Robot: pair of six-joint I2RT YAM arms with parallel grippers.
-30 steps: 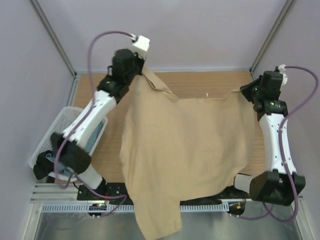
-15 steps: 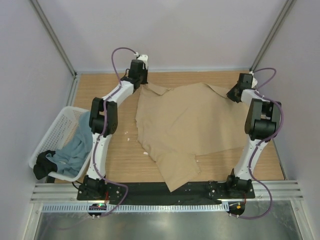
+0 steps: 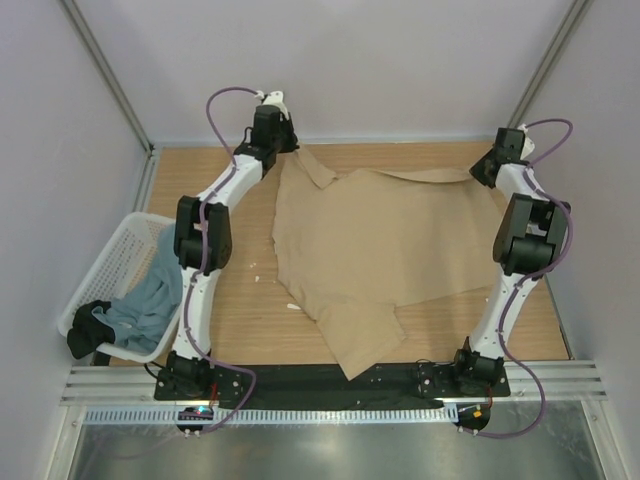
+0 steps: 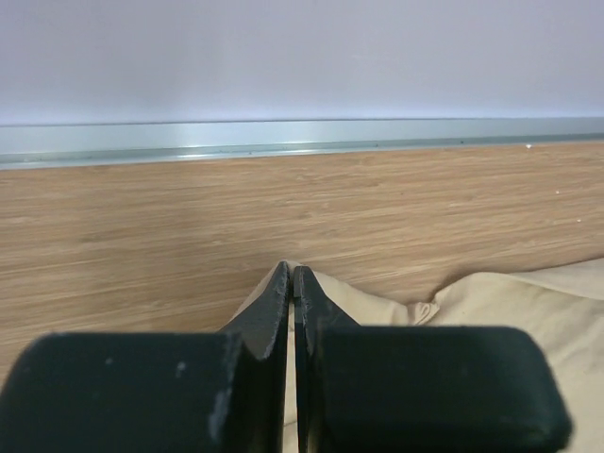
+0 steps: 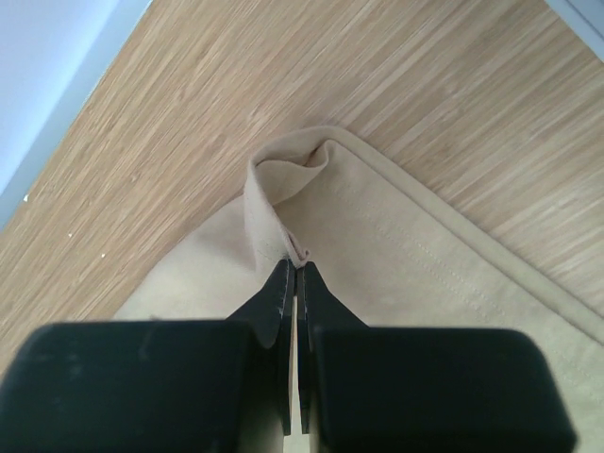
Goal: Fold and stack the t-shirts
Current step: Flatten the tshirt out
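The tan-beige t-shirt lies spread on the wooden table, one sleeve trailing toward the near edge. My left gripper is at the far left of the table, shut on the shirt's far left corner. My right gripper is at the far right, shut on the shirt's far right corner, which bunches at the fingertips. The grey-blue t-shirt lies crumpled in the white mesh basket.
The white mesh basket stands at the table's left edge, with a dark object at its near end. A metal rail and the pale wall close the far side. Frame posts stand at both far corners.
Both arms have stretched out to the far edge and lowered the tan-beige shirt from hanging in the air to lying on the table. Both grippers stay shut on its corners.
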